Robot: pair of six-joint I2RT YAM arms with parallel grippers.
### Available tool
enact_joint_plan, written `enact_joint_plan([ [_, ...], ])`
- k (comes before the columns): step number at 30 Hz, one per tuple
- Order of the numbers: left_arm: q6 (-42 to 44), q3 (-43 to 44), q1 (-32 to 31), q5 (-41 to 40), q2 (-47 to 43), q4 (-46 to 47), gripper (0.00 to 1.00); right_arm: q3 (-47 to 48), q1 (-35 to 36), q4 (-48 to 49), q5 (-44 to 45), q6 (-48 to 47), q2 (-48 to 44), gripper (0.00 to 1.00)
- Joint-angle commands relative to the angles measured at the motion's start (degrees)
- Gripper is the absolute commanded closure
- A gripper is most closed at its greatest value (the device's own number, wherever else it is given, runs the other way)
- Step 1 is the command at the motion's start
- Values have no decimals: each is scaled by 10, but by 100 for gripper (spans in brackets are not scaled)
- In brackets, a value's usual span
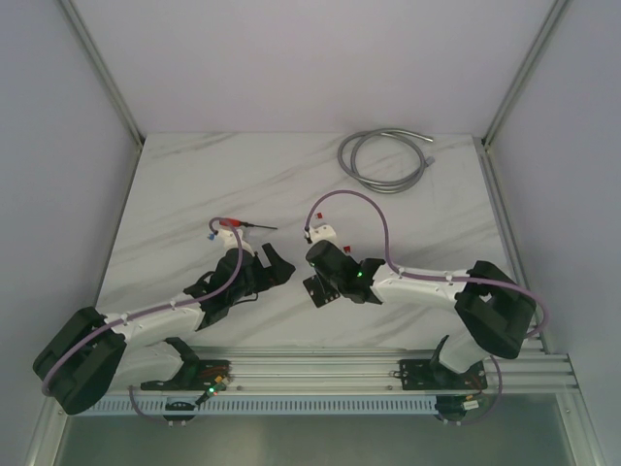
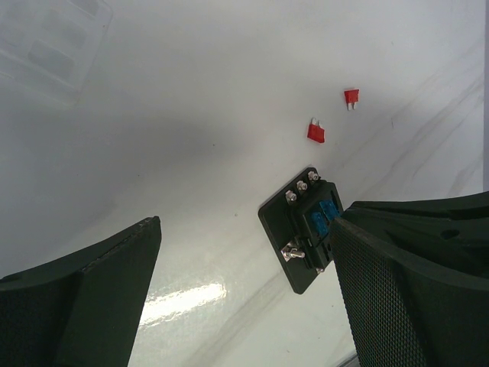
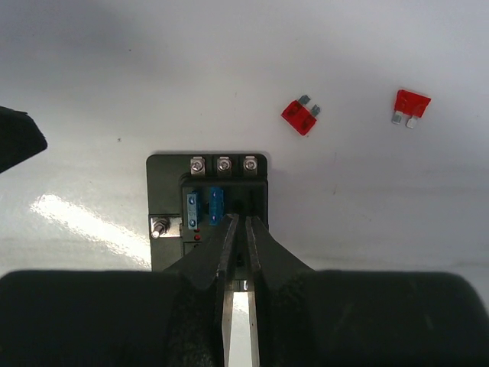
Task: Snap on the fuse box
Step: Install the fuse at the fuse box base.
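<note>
Right claw (image 3: 242,222) over the fuse box (image 3: 170,183), left claw (image 2: 244,229) alongside.
The box lies flat on the worktop (image 3: 114,76). The right claw is pinched almost closed, tips over its slots, nothing visibly gripped. The left claw gapes wide and empty, with the box just beside one finger.

Fuse box (image 3: 170,191) black; its fuses (image 3: 216,205) blue; loose fuses (image 3: 299,117) red; table (image 3: 382,214) white-marbled.

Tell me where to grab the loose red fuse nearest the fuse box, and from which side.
Grip the red fuse by its red plastic body, coming straight down from above. It lies flat on the table, so only its two side edges offer opposing faces; pinch across those. Leave free the metal blades, which point away from the fuse box.
</note>
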Motion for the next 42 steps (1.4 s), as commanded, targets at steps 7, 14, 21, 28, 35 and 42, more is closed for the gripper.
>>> enact_joint_plan([
  [7, -2, 17, 2, 6, 6, -3, 0, 25, -3, -3, -1, 3, -26, 74],
  [14, -3, 17, 2, 9, 7, -5, 0, 70, -4, -17, -20, 0, 18, 68],
  [21, -3, 13, 3, 4, -2, -8, 0, 88, -4, -36, -1, 11, 53, 69],
  [28, -3, 11, 3, 4, -4, -9, 0, 86, -7, -42, 1, 15, 60, 72],
  [35, -4, 12, 3, 4, -3, -10, 0, 76, -8, -46, 0, 19, 58, 78],
  [42, -5, 12, 3, 5, -3, -9, 0, 68, -9, -48, -5, 21, 52, 81],
])
